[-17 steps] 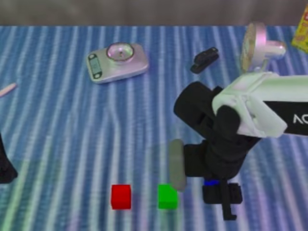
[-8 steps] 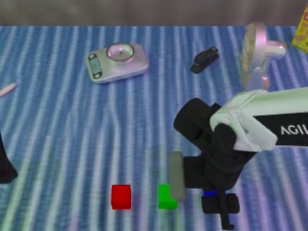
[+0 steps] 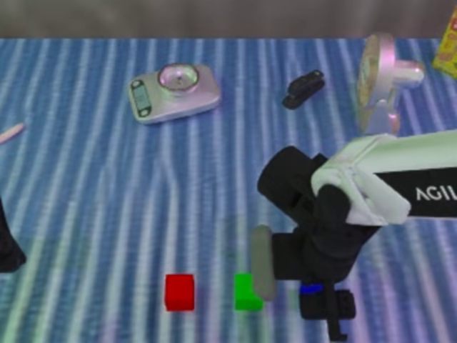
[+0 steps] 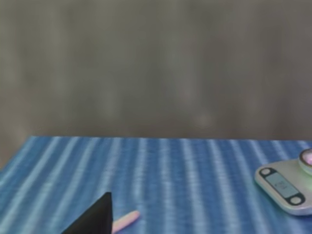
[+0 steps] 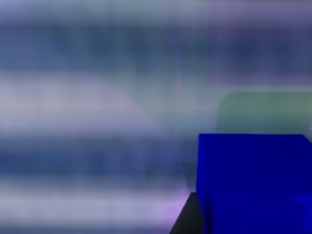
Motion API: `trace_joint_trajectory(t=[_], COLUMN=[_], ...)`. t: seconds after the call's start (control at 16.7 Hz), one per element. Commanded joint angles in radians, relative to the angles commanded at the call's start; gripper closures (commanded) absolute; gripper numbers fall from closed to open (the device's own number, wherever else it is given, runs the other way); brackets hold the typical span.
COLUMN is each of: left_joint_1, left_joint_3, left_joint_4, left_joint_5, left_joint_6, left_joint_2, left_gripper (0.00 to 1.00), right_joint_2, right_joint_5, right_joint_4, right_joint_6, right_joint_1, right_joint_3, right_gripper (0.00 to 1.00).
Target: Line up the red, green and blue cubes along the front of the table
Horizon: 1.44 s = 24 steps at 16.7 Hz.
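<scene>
Bench [image 3: 107, 214], front edge: red cube [image 3: 179, 292], green cube [image 3: 247, 292] beside it. Right gripper [image 3: 325, 304] grasping blue cube [image 3: 311, 289] (mostly hidden), right of green. Left gripper [image 3: 8, 250] parked at left; grip state cannot be told.

top: overhead, looking down | left wrist: low, faces far wall | shares scale [image 3: 173, 91] [image 4: 287, 186] with top

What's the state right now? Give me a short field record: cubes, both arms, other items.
red cube: on the table, front, left of green
green cube: front, right of red, apart from it
blue cube: mostly hidden under right gripper, right of green; only a sliver shows from above
left arm: at the table's left edge, idle
other items: silver scale, black clip, pink fan toward the back
</scene>
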Motion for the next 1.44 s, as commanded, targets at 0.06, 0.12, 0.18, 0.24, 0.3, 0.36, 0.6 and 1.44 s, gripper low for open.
trace_joint_trajectory(t=[0.06,0.12,0.18,0.24,0.3,0.36,0.6,1.44], left_joint_1=[0.000,0.000,0.000,0.000,0.000,0.000,0.000,0.000], left_joint_3=[0.000,0.000,0.000,0.000,0.000,0.000,0.000,0.000], left_joint_4=[0.000,0.000,0.000,0.000,0.000,0.000,0.000,0.000], left_joint_5=[0.000,0.000,0.000,0.000,0.000,0.000,0.000,0.000], left_joint_6=[0.000,0.000,0.000,0.000,0.000,0.000,0.000,0.000], left_joint_2=[0.000,0.000,0.000,0.000,0.000,0.000,0.000,0.000], left_gripper=[0.00,0.00,0.00,0.00,0.00,0.00,0.00,0.00], right_joint_2=[0.000,0.000,0.000,0.000,0.000,0.000,0.000,-0.124], right_joint_5=[0.000,0.000,0.000,0.000,0.000,0.000,0.000,-0.001], right_joint_4=[0.000,0.000,0.000,0.000,0.000,0.000,0.000,-0.269], right_joint_6=[0.000,0.000,0.000,0.000,0.000,0.000,0.000,-0.005], right_joint_1=[0.000,0.000,0.000,0.000,0.000,0.000,0.000,0.006], right_joint_3=[0.000,0.000,0.000,0.000,0.000,0.000,0.000,0.146], right_gripper=[0.25,0.17,0.10,0.02,0.00,0.00,0.00,0.00])
